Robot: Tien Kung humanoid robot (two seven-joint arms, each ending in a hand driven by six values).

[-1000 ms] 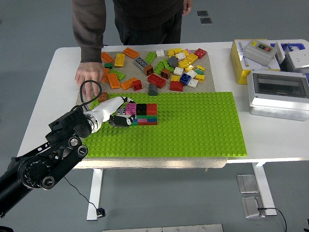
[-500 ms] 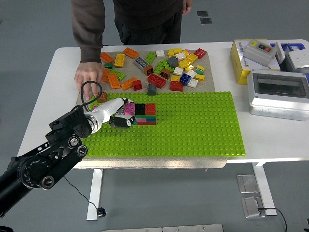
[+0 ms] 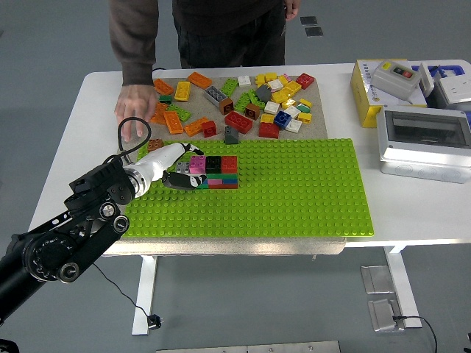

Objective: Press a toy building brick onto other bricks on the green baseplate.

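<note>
Left hand (image 3: 179,170) has shifted slightly up and back since a second ago; the person's hand (image 3: 137,112) drew back a little, away from the baseplate. White-shelled fingers (image 3: 193,179) curl around a small pink brick (image 3: 197,163), seated on the left end of the stacked bricks (image 3: 219,173) (black, red, green, pink, blue layers). Stack sits on the studded green baseplate (image 3: 294,187), left of centre. Baseplate lies on a beige mat (image 3: 221,248). Grey plastic enclosures (image 3: 423,140) sit at the desk's right.
</note>
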